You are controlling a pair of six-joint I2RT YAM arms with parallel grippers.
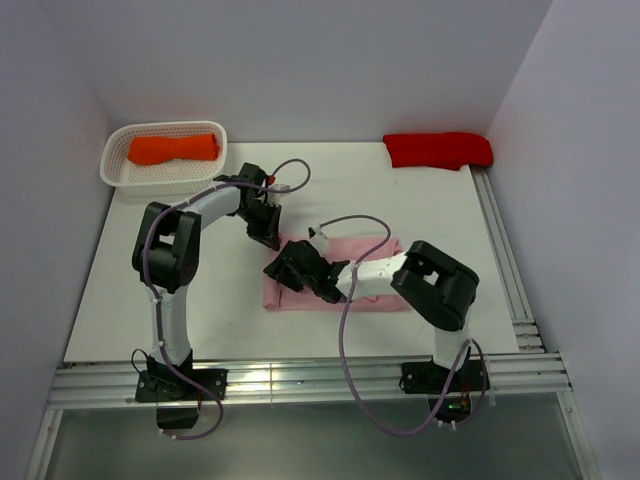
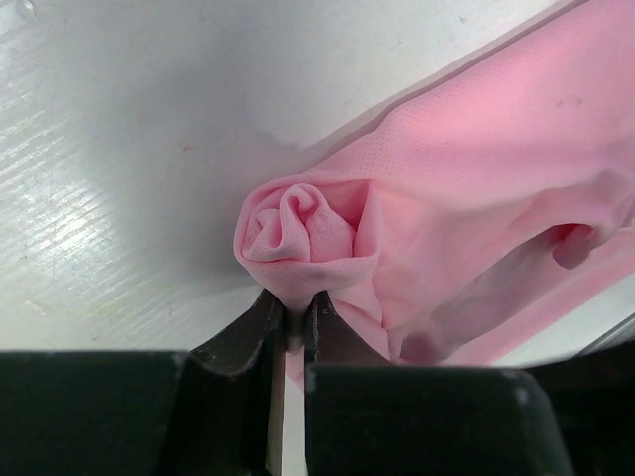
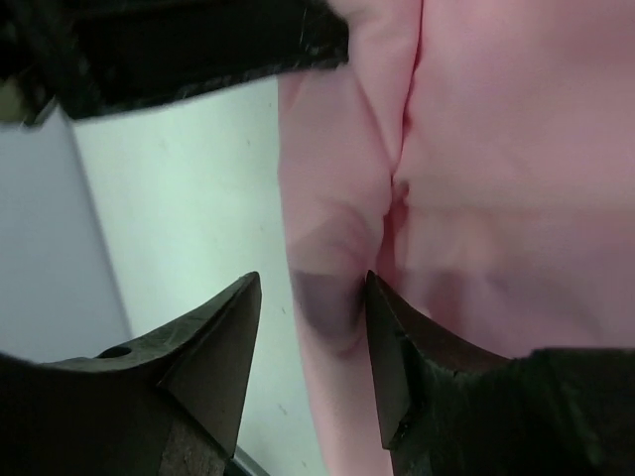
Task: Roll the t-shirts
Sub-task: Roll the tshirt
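Note:
A light pink t-shirt (image 1: 375, 275) lies folded in a long strip at the table's middle. Its left end is curled into a small roll (image 2: 303, 238). My left gripper (image 2: 290, 315) is shut on the edge of that rolled end, at the strip's far left corner (image 1: 270, 235) in the top view. My right gripper (image 3: 313, 332) is open just over the pink cloth (image 3: 466, 198) near the strip's left edge, one finger above the cloth, the other above bare table. An orange t-shirt bundle (image 1: 173, 149) and a red t-shirt bundle (image 1: 438, 150) lie at the back.
A white basket (image 1: 120, 172) at the back left holds the orange bundle. The red bundle lies at the back right by the wall. A metal rail (image 1: 505, 260) runs along the table's right edge, another along the front (image 1: 300, 380).

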